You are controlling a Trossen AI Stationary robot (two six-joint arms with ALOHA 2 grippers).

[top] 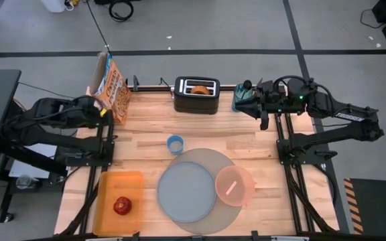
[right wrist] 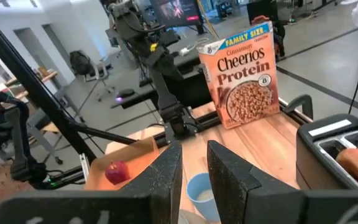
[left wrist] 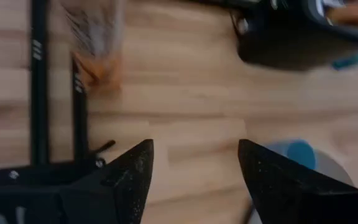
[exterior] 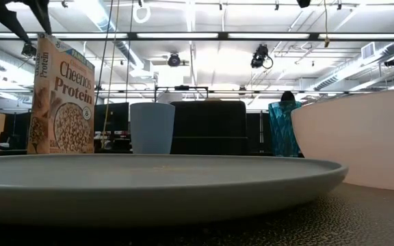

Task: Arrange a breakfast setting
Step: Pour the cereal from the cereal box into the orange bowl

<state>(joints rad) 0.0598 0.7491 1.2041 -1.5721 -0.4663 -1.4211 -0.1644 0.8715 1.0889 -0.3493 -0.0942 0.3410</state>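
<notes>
A round grey plate (top: 185,193) lies on a larger grey mat (top: 210,161) at the table's near middle. A translucent pink bowl (top: 234,185) sits on the mat's right side with a pale spoon (top: 230,188) in it. A red apple (top: 122,205) lies on the orange tray (top: 109,187). A bagel half (top: 200,88) sticks out of the black toaster (top: 196,100). The teal tumbler (top: 240,99) stands upright at the far right, behind my right gripper (right wrist: 194,168), which is open by a narrow gap. My left gripper (left wrist: 194,168) is open and empty at the far left.
A Cheerios box (top: 112,86) stands upright at the far left beside my left gripper. A small light-blue cup (top: 175,144) stands at the table's middle. Bare wood lies between the cup, the toaster and the right arm's frame (top: 283,144).
</notes>
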